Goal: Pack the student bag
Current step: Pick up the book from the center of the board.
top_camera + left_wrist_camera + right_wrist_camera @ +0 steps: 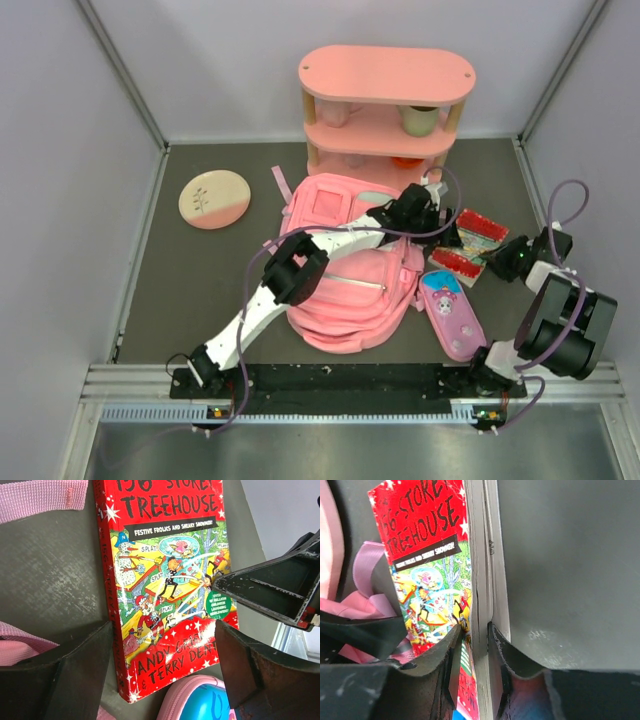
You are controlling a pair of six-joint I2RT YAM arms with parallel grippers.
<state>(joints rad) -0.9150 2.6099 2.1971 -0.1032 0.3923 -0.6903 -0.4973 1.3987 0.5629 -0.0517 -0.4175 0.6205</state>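
My right gripper (475,630) is nearly closed on the book (165,555), one finger on the red cover and the other on the far side of the page block. Only the right wrist view shows that pinch. The left wrist view shows just one dark finger of it reaching the cover from 3 o'clock.

My left gripper (164,640) hangs over the same book with its fingers wide apart and nothing held. The lower end of the cover shows between them.

From above, only the gripper fingers reach over the book's middle, and I see its yellow-green picture between the red parts. The student bag (345,270) lies flat on the grey surface (200,290) in the middle, under the left arm, with the book at its 3 o'clock. A pencil case (452,312) lies at the bag's 4 o'clock, a round plate (214,199) at 10 o'clock, and a pink shelf (385,75) at 12 o'clock with a cup (420,120) on it.
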